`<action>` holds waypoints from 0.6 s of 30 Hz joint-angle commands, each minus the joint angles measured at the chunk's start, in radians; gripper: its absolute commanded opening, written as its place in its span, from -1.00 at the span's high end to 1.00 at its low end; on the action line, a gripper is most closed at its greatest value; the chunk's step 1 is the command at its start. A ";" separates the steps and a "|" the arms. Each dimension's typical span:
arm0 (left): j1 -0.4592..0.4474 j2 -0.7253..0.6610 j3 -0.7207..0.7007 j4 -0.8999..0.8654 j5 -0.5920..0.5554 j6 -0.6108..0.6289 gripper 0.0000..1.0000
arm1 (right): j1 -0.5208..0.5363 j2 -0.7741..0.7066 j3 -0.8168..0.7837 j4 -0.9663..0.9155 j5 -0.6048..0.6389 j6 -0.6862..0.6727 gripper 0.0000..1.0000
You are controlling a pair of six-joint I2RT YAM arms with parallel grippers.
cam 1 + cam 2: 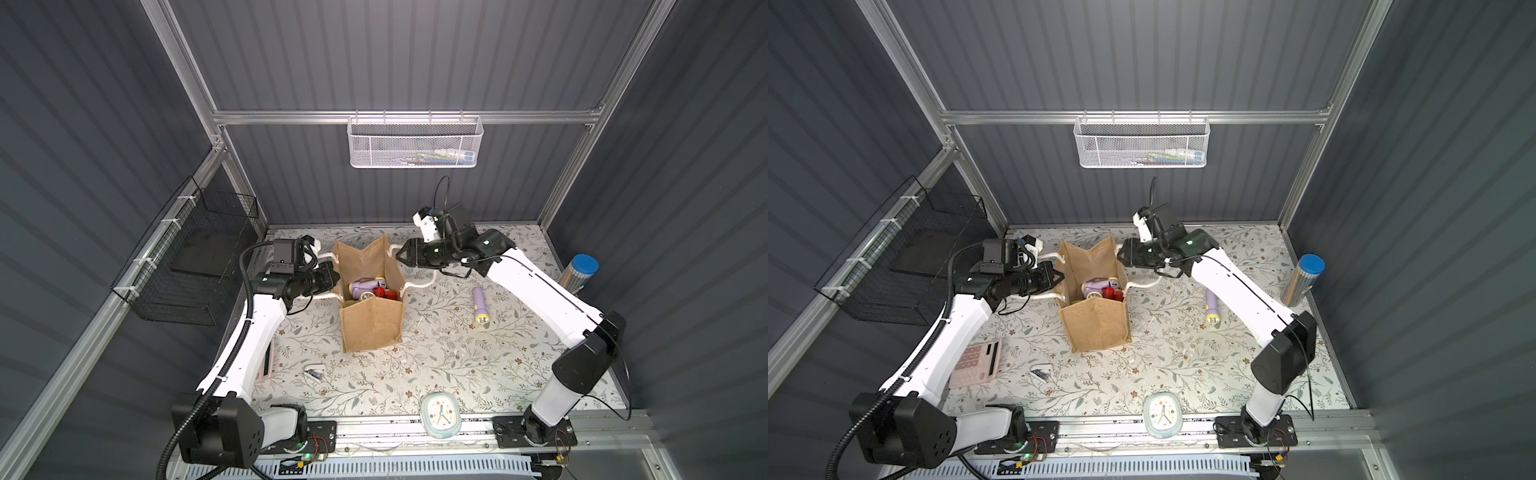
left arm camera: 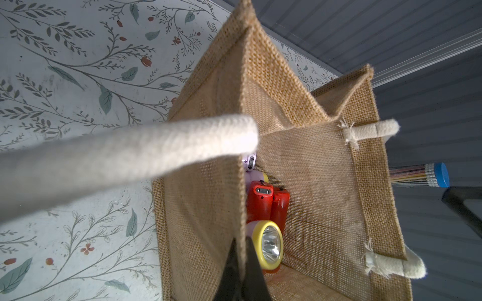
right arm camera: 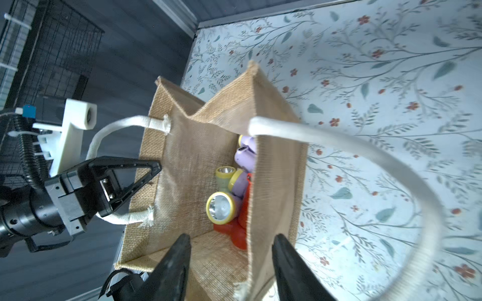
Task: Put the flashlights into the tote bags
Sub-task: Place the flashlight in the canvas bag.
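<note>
Left wrist view: left gripper [image 2: 240, 276] is clenched on the rim of the tote bag [image 2: 313, 169], with the burlap wall pinched between both black fingers. The near rope handle [image 2: 130, 159] runs close past the lens. — jo

Right side? — sam

Right gripper [image 3: 230, 237] is released, jaws wide apart, straddling the opposite bag wall at its rim. The wall sits between the fingers; can't tell if either one touches it. The far rope handle [image 3: 365, 161] loops out over the table beside it. — jo

Where's the cargo? — sam

Flashlights [image 3: 220, 208] are piled in the bag's bottom: lavender with yellow heads, red, one pale green. They lie below and ahead of the right fingertips, and neither gripper touches them. One loose flashlight [image 1: 480, 305], lavender, lies on the table [image 1: 436, 374] on the right arm's side of the bag. It's near that forearm and well apart from both grippers. — jo

Edges, room? — sam

In both top views the bag stands upright, mid-table toward the back wall, with a gripper at each side of its mouth.
- Right edge: silver cylinder [image 1: 579, 272] with a blue cap.
- Front edge: clock [image 1: 440, 415].
- Left edge: pink calculator [image 1: 978, 361], beside the left arm.
- Front-left of the bag: small white item [image 1: 314, 372], can't tell what it is.

Bare floral tabletop shows between the bag front and the clock, and between the bag and the loose flashlight. — jo
</note>
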 commanded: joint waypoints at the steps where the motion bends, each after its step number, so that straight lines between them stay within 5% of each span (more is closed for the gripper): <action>1: -0.003 -0.011 0.033 0.013 -0.002 0.022 1.00 | -0.047 -0.054 -0.077 0.025 0.035 0.010 -0.08; 18: -0.003 0.000 0.036 0.007 -0.013 0.017 1.00 | -0.396 -0.173 -0.507 0.032 0.156 0.024 -0.11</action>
